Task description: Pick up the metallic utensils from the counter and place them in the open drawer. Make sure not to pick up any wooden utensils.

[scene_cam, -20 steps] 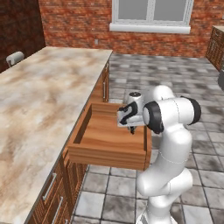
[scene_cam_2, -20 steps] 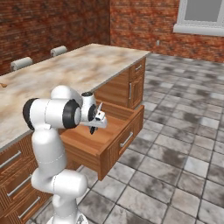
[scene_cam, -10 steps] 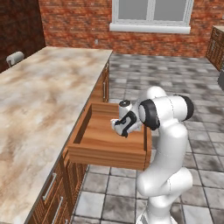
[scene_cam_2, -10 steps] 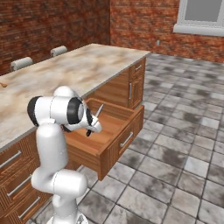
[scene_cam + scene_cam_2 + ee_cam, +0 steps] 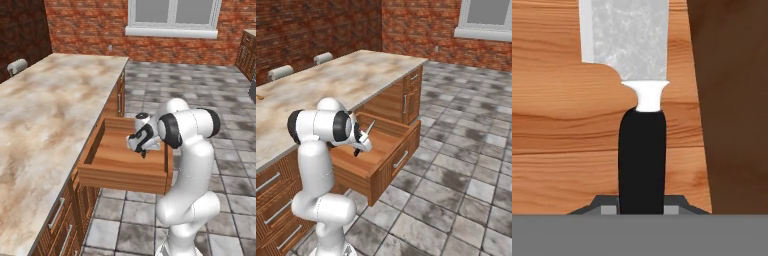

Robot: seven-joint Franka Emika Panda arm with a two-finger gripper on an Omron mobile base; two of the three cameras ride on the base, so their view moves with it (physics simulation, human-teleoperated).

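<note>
A white robot arm with dark joints reaches over a wide, shallow orange-brown wooden drawer (image 5: 107, 162) that stands pulled out from the side of a long beige-and-brown marbled stone table (image 5: 45, 115).

The arm's two-finger hand (image 5: 143, 150) hangs above the drawer's open box, near its right wall in the left base view. Its fingers are pinched on a knife with a black handle and a silver blade (image 5: 636, 100). In the hand view the black handle rises from between the two dark fingertips, a short white collar joins it to the broad grey blade, and the blade points straight away from the hand, over the drawer's wooden bottom. A darker strip of wood runs along the right side of that view.

In the right base view the hand (image 5: 359, 148) sits above the drawer's floor and the knife blade (image 5: 369, 129) slants upward and outward from it.

Grey stone floor tiles (image 5: 456, 165) and red brick walls (image 5: 85, 22) surround the table.
</note>
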